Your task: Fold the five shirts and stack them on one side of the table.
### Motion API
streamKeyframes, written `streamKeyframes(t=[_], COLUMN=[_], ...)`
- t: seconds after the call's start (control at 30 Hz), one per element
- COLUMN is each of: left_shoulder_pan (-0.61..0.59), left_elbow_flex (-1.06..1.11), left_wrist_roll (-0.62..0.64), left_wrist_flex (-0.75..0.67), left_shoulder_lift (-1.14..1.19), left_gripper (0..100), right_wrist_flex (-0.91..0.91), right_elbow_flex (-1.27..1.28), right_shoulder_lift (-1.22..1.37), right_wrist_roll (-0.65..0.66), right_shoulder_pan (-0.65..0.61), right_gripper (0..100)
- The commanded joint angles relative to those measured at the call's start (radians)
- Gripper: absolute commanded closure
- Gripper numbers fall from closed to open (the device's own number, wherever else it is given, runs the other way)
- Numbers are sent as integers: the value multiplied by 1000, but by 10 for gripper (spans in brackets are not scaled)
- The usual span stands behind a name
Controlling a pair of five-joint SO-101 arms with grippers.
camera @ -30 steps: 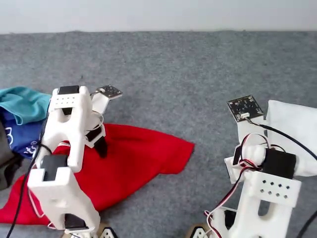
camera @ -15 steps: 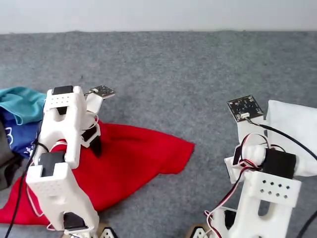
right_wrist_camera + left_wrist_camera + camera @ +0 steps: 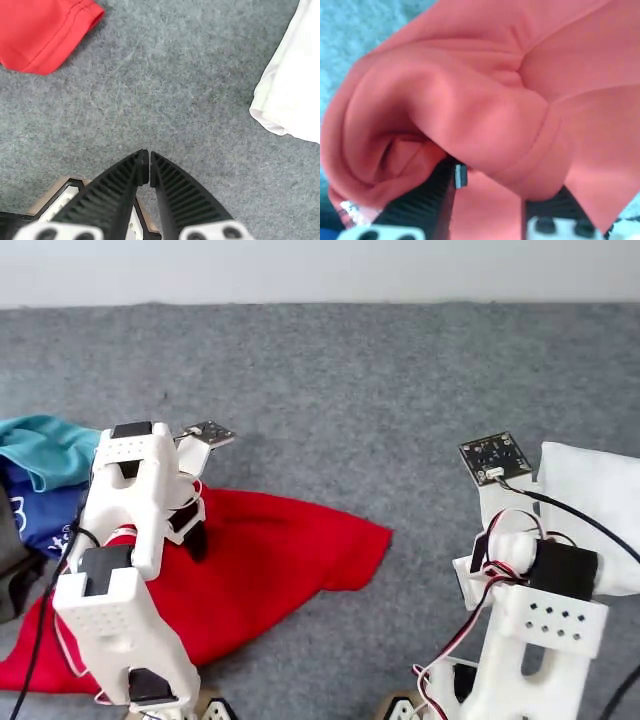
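Observation:
A red shirt lies spread on the grey table in front of the left arm. My left gripper is down on the shirt's far part. In the left wrist view a bunched fold of the red shirt bulges over the left gripper, whose jaws are closing on it, one tip hidden under the cloth. My right gripper hovers shut over bare table, holding nothing, between the red shirt's sleeve and a white shirt. The white shirt lies at the right edge.
A teal shirt lies on a blue shirt at the left edge, with dark cloth below them. The right arm stands at the front right. Bare grey table stretches across the middle and back.
The left arm has shifted slightly to the left over the red shirt. The right arm and the other shirts have not moved.

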Motion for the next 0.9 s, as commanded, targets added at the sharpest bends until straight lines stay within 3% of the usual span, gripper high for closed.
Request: streamKeyframes(t=[0.0, 0.23, 0.6, 0.7, 0.87], left_shoulder_pan=[-3, -3, -23, -44, -43], left_elbow_flex=[-4, -8, -275, -308, -295], left_wrist_roll=[6, 3, 9, 9, 14], left_wrist_flex=[-18, -9, 259, 258, 256], left_shoulder_lift=[-3, -15, -21, -98, -299], left_gripper=[893, 965, 985, 985, 985], right_wrist_flex=[10, 10, -21, -44, -71], right_elbow_flex=[-3, -3, -3, -8, -3], right_shoulder_lift=[-7, -7, -7, -7, 1], right_wrist_roll=[-3, -6, -8, -5, -8], right_shoulder_pan=[-8, -8, -10, -16, -128], right_gripper=[990, 990, 990, 990, 990])
